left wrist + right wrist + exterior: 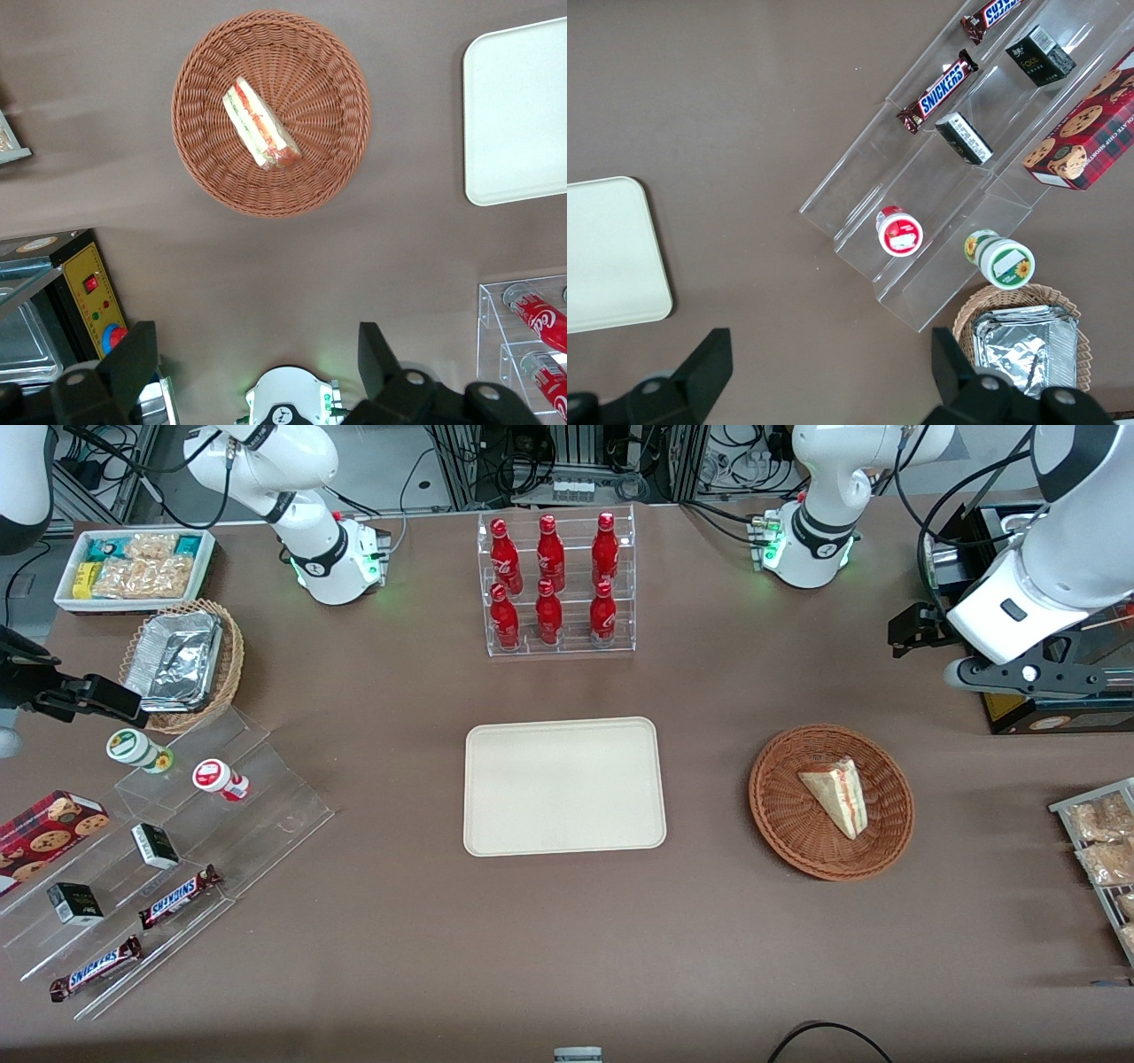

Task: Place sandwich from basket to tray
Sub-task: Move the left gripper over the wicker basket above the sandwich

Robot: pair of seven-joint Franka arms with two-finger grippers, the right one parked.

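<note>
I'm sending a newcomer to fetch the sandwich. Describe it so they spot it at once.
Find the flat cream-beige rectangular tray at mid-table; beside it, toward the working arm's end, sits a round reddish-brown wicker basket. In it lies the wrapped triangular pale-bread sandwich, alone, red and green stripes along its edge. The left gripper hangs open above the table, nothing held.

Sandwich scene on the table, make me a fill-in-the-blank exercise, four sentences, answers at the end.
1. The sandwich lies in the round woven ____.
2. The cream tray holds ____ so far.
3. The clear rack farther from the front camera than the tray holds ____ red bottles.
4. The gripper hangs above the table with its fingers ____, holding nothing.

Missing words: basket; nothing; six; open
</note>
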